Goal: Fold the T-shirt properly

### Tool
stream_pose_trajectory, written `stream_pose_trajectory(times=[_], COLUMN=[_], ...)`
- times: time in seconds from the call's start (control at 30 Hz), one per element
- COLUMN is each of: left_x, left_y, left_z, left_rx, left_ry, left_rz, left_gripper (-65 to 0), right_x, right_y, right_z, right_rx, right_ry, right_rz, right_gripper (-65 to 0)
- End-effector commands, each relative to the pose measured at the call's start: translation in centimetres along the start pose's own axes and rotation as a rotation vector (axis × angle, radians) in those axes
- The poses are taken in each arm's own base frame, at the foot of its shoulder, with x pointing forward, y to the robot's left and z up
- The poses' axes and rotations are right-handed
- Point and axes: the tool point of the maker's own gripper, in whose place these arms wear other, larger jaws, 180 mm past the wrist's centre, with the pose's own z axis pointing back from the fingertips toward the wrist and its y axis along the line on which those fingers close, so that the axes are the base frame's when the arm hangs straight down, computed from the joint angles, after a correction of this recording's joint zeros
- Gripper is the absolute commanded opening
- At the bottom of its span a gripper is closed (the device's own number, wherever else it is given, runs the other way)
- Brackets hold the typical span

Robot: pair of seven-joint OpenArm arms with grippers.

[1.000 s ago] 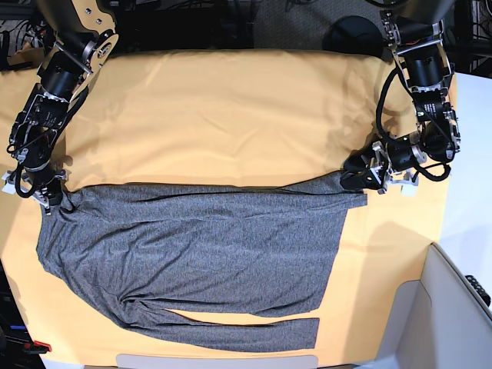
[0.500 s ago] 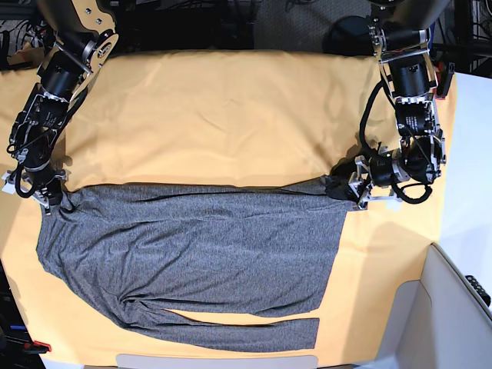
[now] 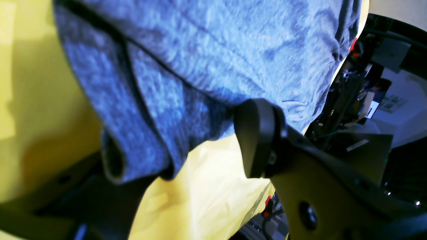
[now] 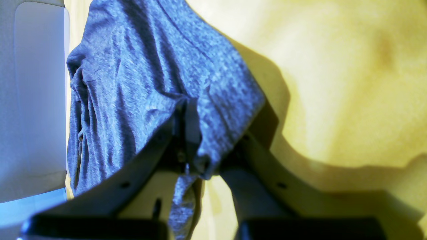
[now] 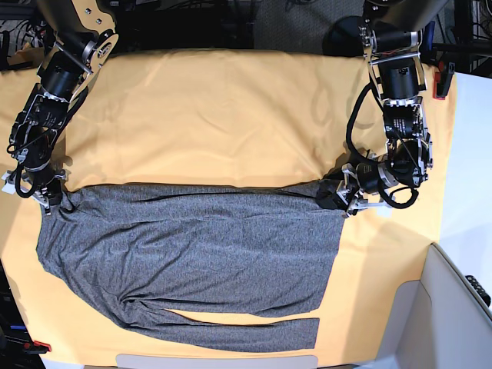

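The heather-grey T-shirt (image 5: 192, 254) is lying spread across the lower half of the base view on the yellow-orange cloth (image 5: 231, 115) covering the counter, one long sleeve running along the bottom edge. At the frame's left, the right tool (image 5: 46, 192) is pinching the shirt's upper-left corner, jaws closed on the fabric. At right, the left tool (image 5: 340, 198) is standing partly open, straddling the upper-right corner.
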Motion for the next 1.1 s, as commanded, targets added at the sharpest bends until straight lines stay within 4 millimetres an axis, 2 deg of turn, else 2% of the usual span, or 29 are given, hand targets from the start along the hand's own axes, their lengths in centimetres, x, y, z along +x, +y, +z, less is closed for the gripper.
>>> stream_pose_trajectory(times=[0.0,0.2,0.23,0.33,0.4,0.43,0.67,0.9,1.0,1.07], left_x=[1.1,1.6,1.6,1.7,1.2,1.1,0.4,-0.3,-1.0,-1.2], left_y=[-0.8,-0.8,-0.8,-0.7,0.2,0.3,1.2,-0.4,-0.2,0.3], left_z=[0.4,0.6,0.6,0.6,0.6,0.6,0.7,3.3,3.7,4.3], left_rx=[-0.004,-0.007,-0.01,-0.011,0.002,0.004,0.014,-0.007,-0.002,0.011], left_ry=[-0.036,-0.058,-0.059,-0.07,-0.061,-0.059,-0.045,-0.046,-0.032,-0.036], left_rz=[-0.009,-0.01,-0.01,-0.006,0.005,0.006,0.009,-0.107,-0.123,-0.138], left_gripper=[-35.8,-37.5,-40.2,-53.5,-62.7,-65.0,-64.8,-64.8,-64.8,-64.8], right_x=[-1.4,-1.6,-1.7,-2.1,-2.2,-2.2,-2.1,-1.6,-2.3,-1.6], right_y=[-1.1,-1.7,-1.8,-2.6,-2.9,-2.9,-3.9,-5.1,-5.2,-5.5], right_z=[-0.1,0.0,0.1,0.2,0.2,0.2,0.6,1.2,1.4,1.8], right_rx=[-0.029,-0.041,-0.042,-0.057,-0.061,-0.062,-0.079,-0.104,-0.105,-0.11], right_ry=[0.049,0.053,0.054,0.065,0.068,0.07,0.069,0.106,0.159,0.171], right_rz=[-0.032,-0.03,-0.029,-0.028,-0.026,-0.025,-0.015,0.002,-0.006,0.002], right_gripper=[-61.5,-61.8,-62.0,-65.0,-65.0,-65.0,-65.0,-65.0,-65.0,-65.0])
